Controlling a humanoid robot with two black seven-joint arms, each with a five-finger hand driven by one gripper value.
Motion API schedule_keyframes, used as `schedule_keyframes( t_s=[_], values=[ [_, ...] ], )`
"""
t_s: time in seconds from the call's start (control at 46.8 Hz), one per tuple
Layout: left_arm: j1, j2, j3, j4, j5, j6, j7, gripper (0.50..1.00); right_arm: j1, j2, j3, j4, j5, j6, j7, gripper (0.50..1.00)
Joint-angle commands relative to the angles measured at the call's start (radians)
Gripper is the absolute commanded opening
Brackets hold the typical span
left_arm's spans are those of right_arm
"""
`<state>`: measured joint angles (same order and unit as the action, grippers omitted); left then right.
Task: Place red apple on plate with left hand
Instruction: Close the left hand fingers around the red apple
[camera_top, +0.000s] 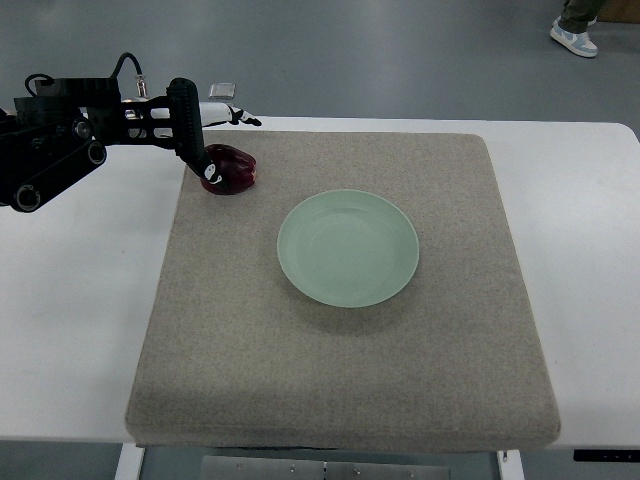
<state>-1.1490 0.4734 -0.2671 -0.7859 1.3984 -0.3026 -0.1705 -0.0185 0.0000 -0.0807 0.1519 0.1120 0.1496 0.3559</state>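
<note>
White table (585, 250) bearing a square grey felt mat (340, 370) that covers most of its middle. On the mat: a pale green plate (348, 248) near centre and a red apple (230, 169) at the far-left corner.

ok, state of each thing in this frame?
red apple: on the mat's far left corner, off the plate
plate: empty, mid-mat
left hand: at the apple, fingers open; not yet closed on it
mat: flat on the white table
right hand: not in view
</note>
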Motion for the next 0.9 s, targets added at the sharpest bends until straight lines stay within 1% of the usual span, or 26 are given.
schedule_keyframes(
  t_s=[0.0, 0.47, 0.641, 0.748, 0.791, 0.876],
  values=[
    [0.008, -0.002, 0.002, 0.002, 0.001, 0.002, 0.000, 0.994, 0.000, 0.000, 0.001, 0.000, 0.000, -0.001, 0.000, 0.964],
    [0.014, -0.019, 0.042, 0.010, -0.004, 0.054, 0.000, 0.986, 0.000, 0.000, -0.001, 0.000, 0.000, 0.001, 0.000, 0.964],
    [0.025, -0.030, 0.045, 0.011, -0.002, 0.060, 0.000, 0.981, 0.000, 0.000, -0.001, 0.000, 0.000, -0.001, 0.000, 0.964],
    [0.028, -0.030, 0.045, 0.019, -0.001, 0.060, 0.000, 0.966, 0.000, 0.000, -0.001, 0.000, 0.000, -0.001, 0.000, 0.964],
    [0.028, -0.030, 0.045, 0.019, -0.001, 0.060, 0.000, 0.943, 0.000, 0.000, -0.001, 0.000, 0.000, -0.001, 0.000, 0.964],
    [0.028, -0.030, 0.046, 0.019, -0.001, 0.060, 0.000, 0.939, 0.000, 0.000, -0.001, 0.000, 0.000, -0.001, 0.000, 0.964]
  ],
)
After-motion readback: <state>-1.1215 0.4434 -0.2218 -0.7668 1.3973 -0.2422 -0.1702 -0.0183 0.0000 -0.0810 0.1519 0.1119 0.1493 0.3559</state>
